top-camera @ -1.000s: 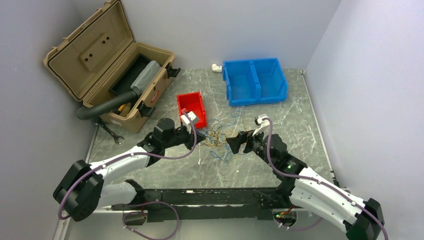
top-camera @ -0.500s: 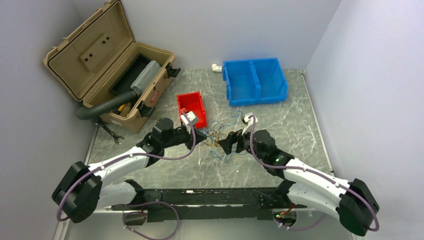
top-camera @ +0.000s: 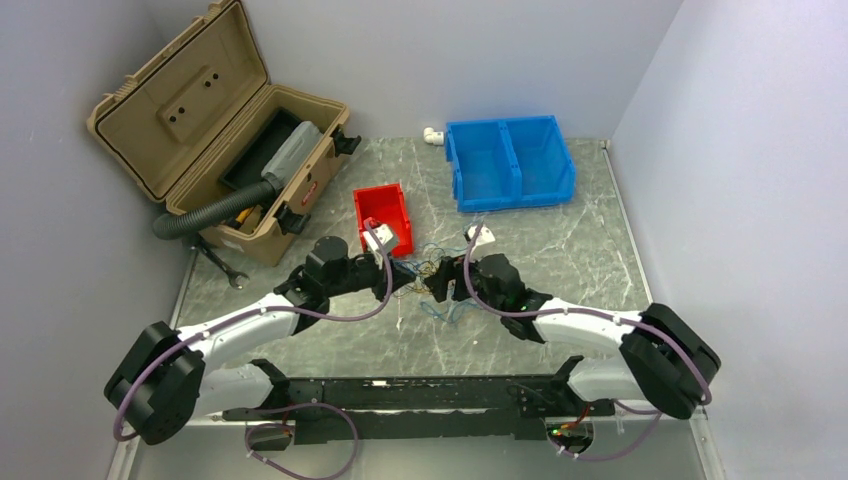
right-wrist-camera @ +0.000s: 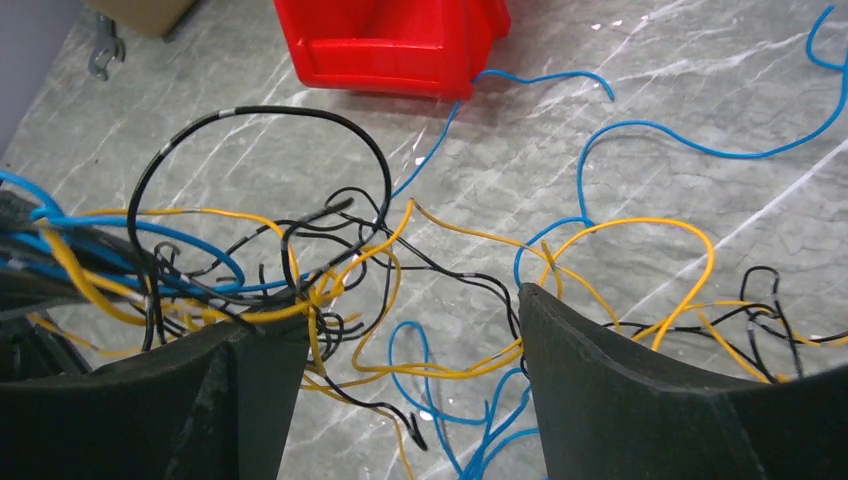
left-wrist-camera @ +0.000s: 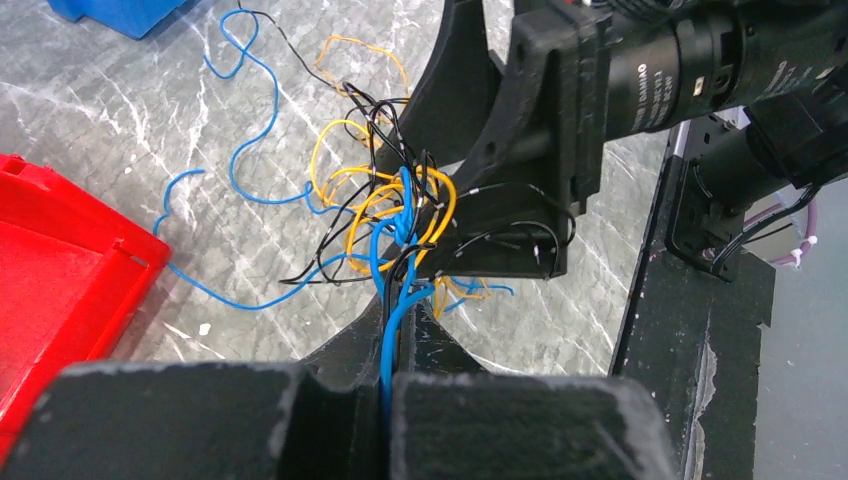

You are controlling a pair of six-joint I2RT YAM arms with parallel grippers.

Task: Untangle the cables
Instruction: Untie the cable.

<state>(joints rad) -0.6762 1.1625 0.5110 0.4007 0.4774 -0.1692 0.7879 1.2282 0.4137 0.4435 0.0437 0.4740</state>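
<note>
The left gripper (top-camera: 408, 272) and right gripper (top-camera: 437, 283) crowd the cables (left-wrist-camera: 400, 215) from 9 and 3 o'clock, leaving you no gap between them. The red bin (top-camera: 384, 218) blocks 11 o'clock; the blue bin (top-camera: 510, 165) stands farther off at 1. Bare table (top-camera: 420, 345) lies open at 6 o'clock.

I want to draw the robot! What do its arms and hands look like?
Both the left arm and right arm are white tubes with fat round black joints. A purple cable loops along each. The left hand and right hand are black, with two flat, wedge-shaped fingers.
</note>
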